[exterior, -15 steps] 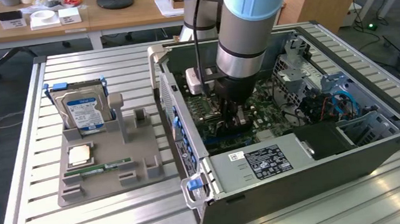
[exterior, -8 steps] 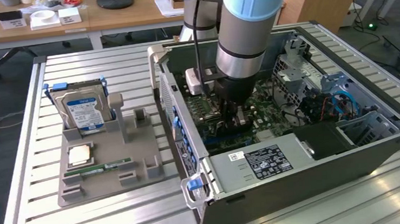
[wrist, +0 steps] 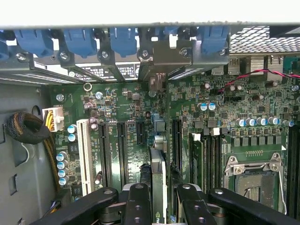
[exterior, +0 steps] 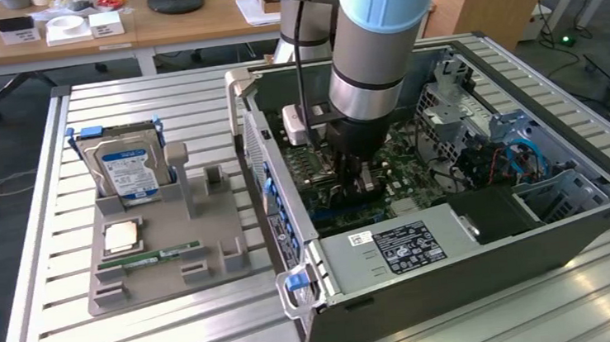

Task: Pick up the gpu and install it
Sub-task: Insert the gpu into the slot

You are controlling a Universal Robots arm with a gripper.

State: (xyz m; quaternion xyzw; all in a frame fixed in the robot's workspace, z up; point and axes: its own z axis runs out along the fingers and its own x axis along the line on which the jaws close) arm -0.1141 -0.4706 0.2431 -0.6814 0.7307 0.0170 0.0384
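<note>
My gripper (exterior: 351, 167) reaches down into the open computer case (exterior: 457, 265), over the green motherboard (wrist: 122, 108). It is shut on the gpu (wrist: 158, 168), a thin dark card seen edge-on between the two black fingers (wrist: 138, 199). The card stands upright among the long black expansion slots (wrist: 104, 150). Its metal end bracket (wrist: 159, 58) lies at the case's rear slot openings, below the blue clips (wrist: 124, 40). I cannot tell whether the card's lower edge sits in a slot.
A grey holder (exterior: 159, 271) stands on the slatted table at the exterior view's left, with a silver hard drive (exterior: 128, 170), a CPU chip (exterior: 122, 235) and a green RAM stick (exterior: 163, 254). The power supply (exterior: 395, 250), drive cage (exterior: 555, 190) and CPU socket (wrist: 255, 180) crowd the case.
</note>
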